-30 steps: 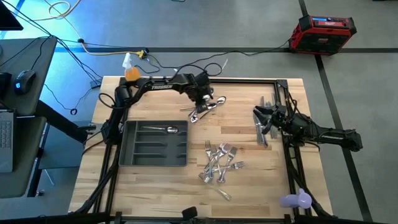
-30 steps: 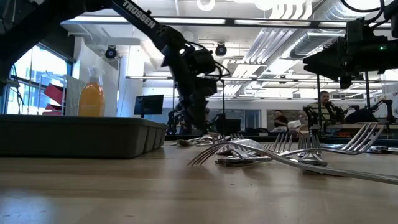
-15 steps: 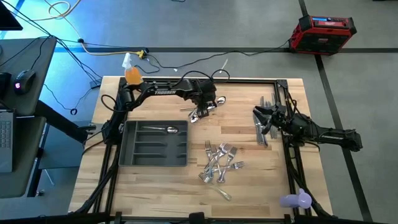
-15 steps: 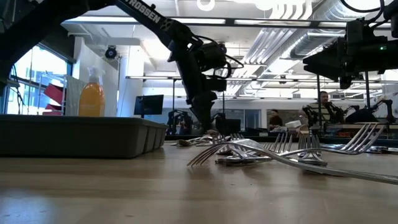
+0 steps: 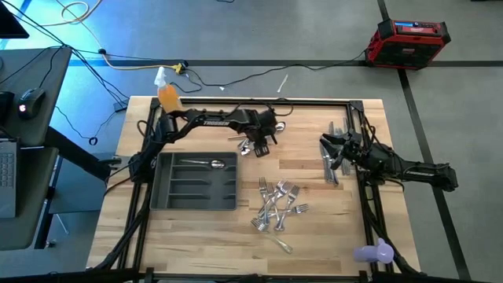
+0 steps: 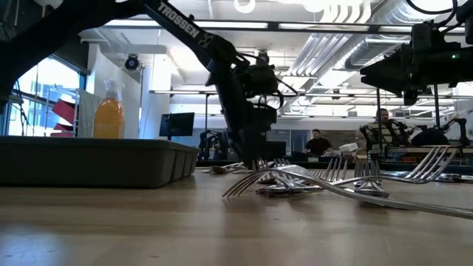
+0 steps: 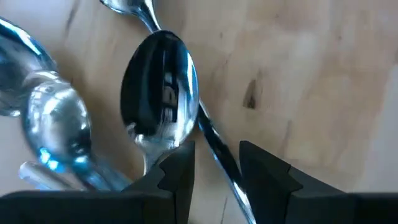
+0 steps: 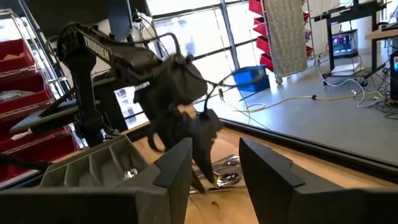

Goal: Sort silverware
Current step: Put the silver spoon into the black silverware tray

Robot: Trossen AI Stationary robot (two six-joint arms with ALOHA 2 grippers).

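My left gripper (image 5: 259, 146) is down on the pile of spoons (image 5: 253, 143) near the far edge of the table (image 5: 196, 236), fingers parted. Through its wrist camera I see a thin spoon handle (image 7: 219, 163) running up between the two fingers (image 7: 264, 174), with nothing pinched yet. Just ahead lies a spoon bowl (image 7: 161, 99), and another spoon (image 7: 53, 127) sits beside it, all flat on the wood.

One spoon (image 5: 208, 163) already lies in the far slot of the grey tray (image 5: 167, 200), which sits on the left half of the table. A heap of forks (image 5: 277, 206) is tangled together at mid-table, nearer the front; in the low view those forks (image 6: 318, 179) fill the foreground, with the left arm coming down behind them.

My right gripper (image 5: 328, 149) hovers open above the knives (image 5: 328, 167) on the right side, holding nothing.

An orange bottle (image 5: 167, 92) stands at the far left corner, and a purple object (image 5: 374, 252) rests at the near right corner.
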